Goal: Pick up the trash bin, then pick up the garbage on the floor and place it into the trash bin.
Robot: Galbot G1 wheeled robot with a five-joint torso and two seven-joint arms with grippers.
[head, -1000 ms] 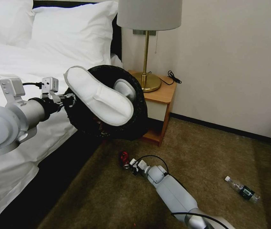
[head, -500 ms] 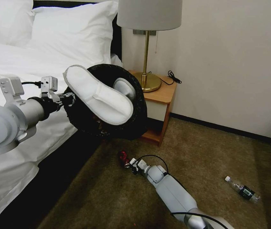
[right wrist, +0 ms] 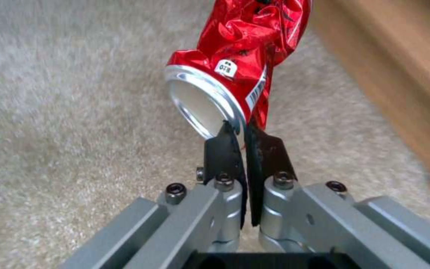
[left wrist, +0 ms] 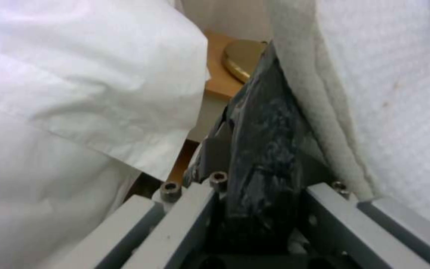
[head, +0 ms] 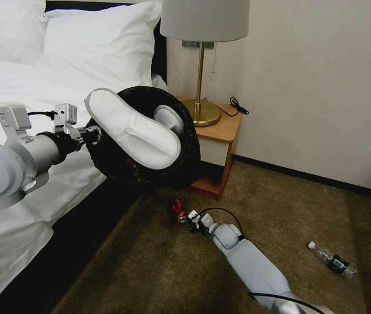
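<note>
Left gripper [head: 93,134] clamped on the bag-lined rim of the trash bin [head: 181,170], held aloft beside the bed [head: 19,87] at about 10 o'clock in the head view, mouth tipped toward the right arm, probably to take a drop. White slipper [head: 133,131] lying across the opening, a second tucked inside. Right gripper [head: 185,216] pinched shut on the crushed red can [right wrist: 240,56] by its rim, just over the carpet [head: 281,209], below the bin. Clear bottle [head: 331,260] on the floor at 4 o'clock.

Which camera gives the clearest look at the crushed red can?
The right wrist view: the crushed red aluminium can is close, the right gripper pinching its rim. In the head view it is a small red shape above carpet.
</note>
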